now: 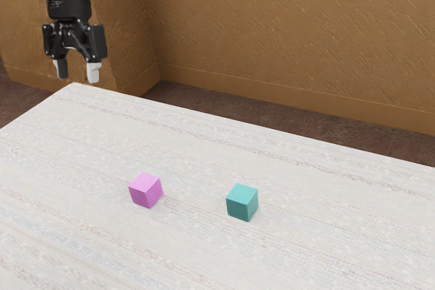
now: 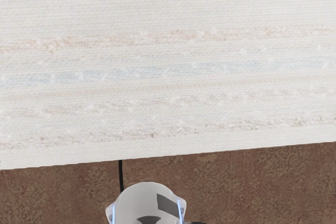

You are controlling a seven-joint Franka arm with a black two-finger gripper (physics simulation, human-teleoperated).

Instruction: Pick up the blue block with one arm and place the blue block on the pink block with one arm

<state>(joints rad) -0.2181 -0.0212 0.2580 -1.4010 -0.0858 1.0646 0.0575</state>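
A teal-blue block [image 1: 242, 202] rests on the pale table [image 1: 326, 236], right of centre in the exterior view. A pink block [image 1: 145, 190] sits to its left, a block's width or two away. My gripper [image 1: 77, 71] hangs high at the exterior view's upper left, above the table's far left corner and far from both blocks. Its fingers [image 1: 94, 73] point down, stand apart, and have nothing between them.
Brown carpet [image 1: 285, 117] and tan walls [image 1: 285, 25] lie beyond the table's far edge. In the wrist view, bare table surface [image 2: 168, 66] ends at an edge over brown floor [image 2: 252, 187], with the robot's white base [image 2: 147, 205] below.
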